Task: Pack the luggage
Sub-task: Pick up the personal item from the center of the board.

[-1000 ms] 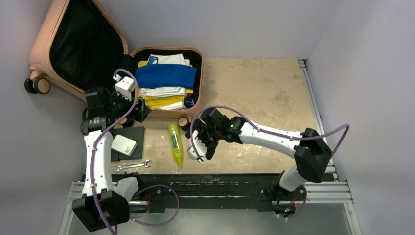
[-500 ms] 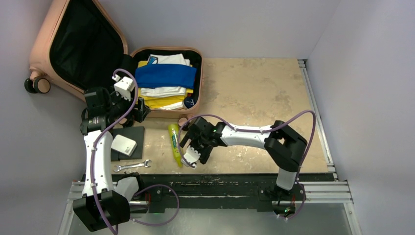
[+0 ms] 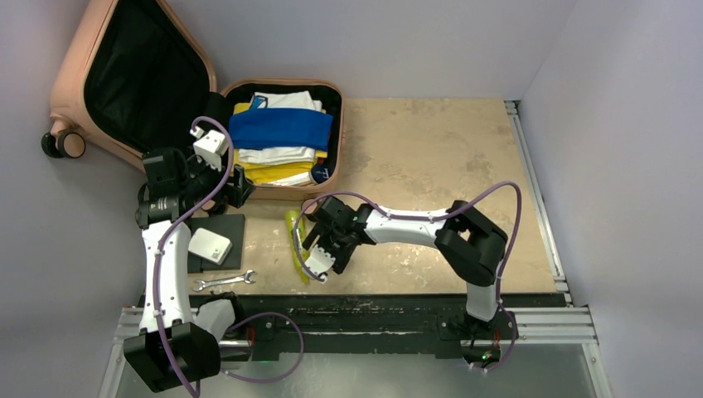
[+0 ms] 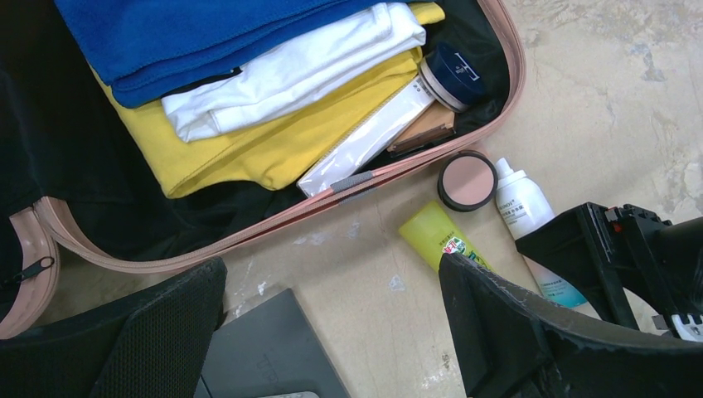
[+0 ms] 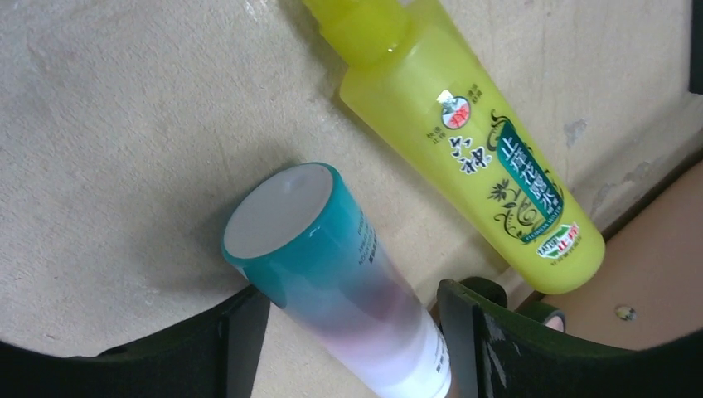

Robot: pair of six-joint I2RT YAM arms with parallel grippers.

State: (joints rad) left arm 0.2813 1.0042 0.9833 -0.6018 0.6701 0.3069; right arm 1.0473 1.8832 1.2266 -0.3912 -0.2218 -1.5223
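The salmon-pink luggage (image 3: 70, 79) lies open at the back left, its base filled with folded blue, white and yellow clothes (image 3: 280, 128). Its front rim shows in the left wrist view (image 4: 516, 66). My right gripper (image 3: 322, 249) is open and straddles a white-to-teal bottle (image 5: 332, 274) lying on the table, with a gap at each finger. A yellow bottle (image 3: 295, 240) lies right beside it, also in the right wrist view (image 5: 481, 157). My left gripper (image 3: 224, 186) is open and empty, high by the luggage's front-left corner (image 4: 332, 340).
A flat black pad (image 3: 228, 228) with a white box (image 3: 209, 245) lies front left, a wrench (image 3: 224, 282) near it. A luggage wheel (image 4: 466, 180) sits by the bottles. A metal rail (image 3: 373, 311) runs along the near edge.
My right gripper has moved down, close to the yellow bottle, and its arm has folded in. The left arm has not moved.
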